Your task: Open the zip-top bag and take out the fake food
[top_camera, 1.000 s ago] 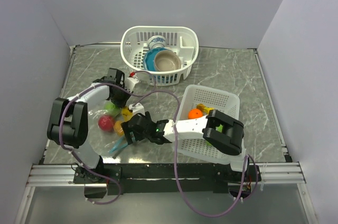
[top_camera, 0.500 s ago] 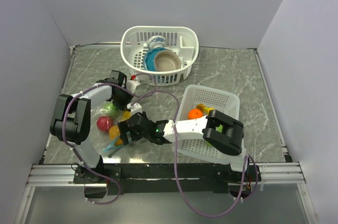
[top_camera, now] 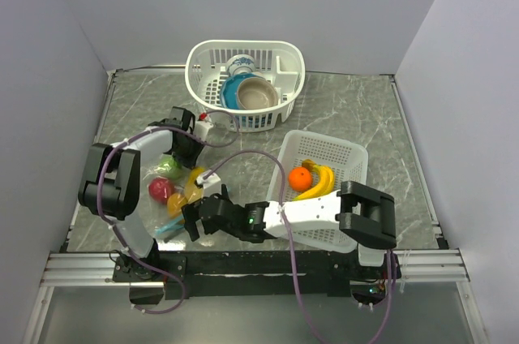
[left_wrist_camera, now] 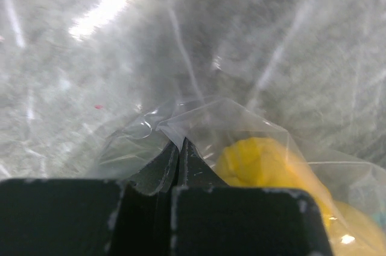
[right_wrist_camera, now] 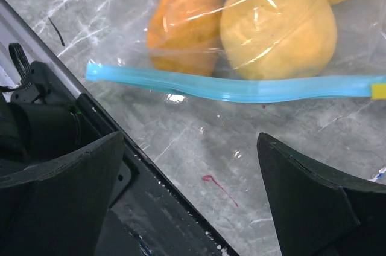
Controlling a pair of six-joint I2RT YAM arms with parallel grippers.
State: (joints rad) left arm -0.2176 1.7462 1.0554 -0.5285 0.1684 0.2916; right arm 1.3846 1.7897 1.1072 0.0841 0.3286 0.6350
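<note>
Over the table: left gripper (top_camera: pixel 188 146) pinches the far edge of the zip-top bag (top_camera: pixel 154 175), fake food (top_camera: pixel 160 190) inside.
Left wrist: jaws closed on clear film, yellow fruit (left_wrist_camera: pixel 265 165) just right.
Right wrist: right gripper (right_wrist_camera: pixel 190 147) spread wide, teal zip strip (right_wrist_camera: pixel 229 90) just ahead, untouched.

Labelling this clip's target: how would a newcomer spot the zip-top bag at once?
On the marble table's near left part, in front of the round white basket, lies the zip-top bag. It is the only clear plastic item, fruit showing through it, with a teal zip strip along its near edge.
</note>
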